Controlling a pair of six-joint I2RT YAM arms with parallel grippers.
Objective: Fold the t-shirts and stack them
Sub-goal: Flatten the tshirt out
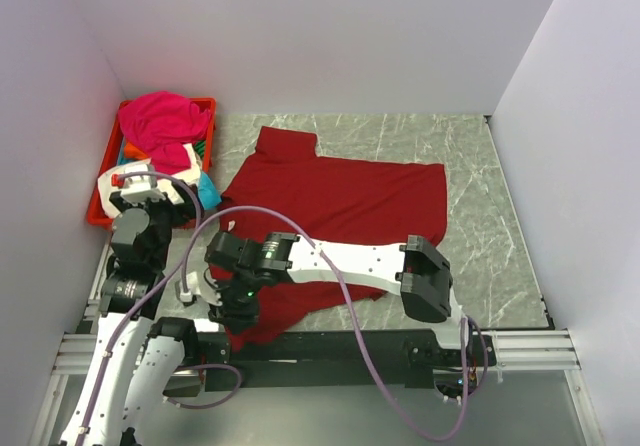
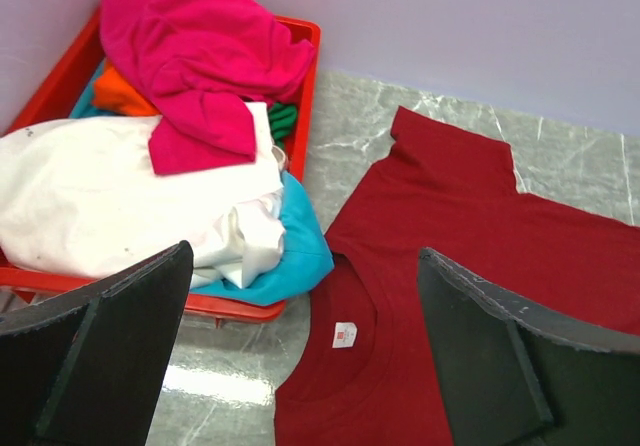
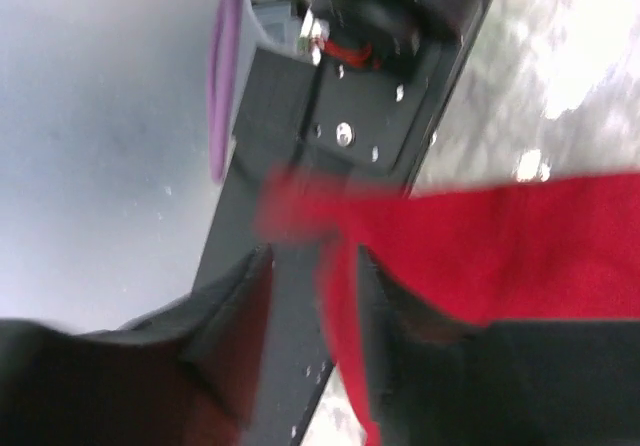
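Nothing is being stacked yet: the dark red t-shirt [image 1: 340,196] is lying spread on the worktop [image 1: 480,256], the left claw [image 2: 305,256] gaping empty, the right claw [image 3: 312,256] partly open.

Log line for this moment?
left gripper: open, near red plastic crate | right gripper: open at near edge of dark red cloth t-shirt | t-shirt: spread out

Dark red t-shirt [image 1: 350,201] right of red crate [image 2: 310,56], on grey-green table [image 1: 480,166] w/ white veining. In crate: magenta shirt [image 2: 200,56], cream-white shirt [image 2: 110,196], cyan shirt [image 2: 300,246], orange shirt [image 2: 125,91], green cloth [image 2: 283,118].
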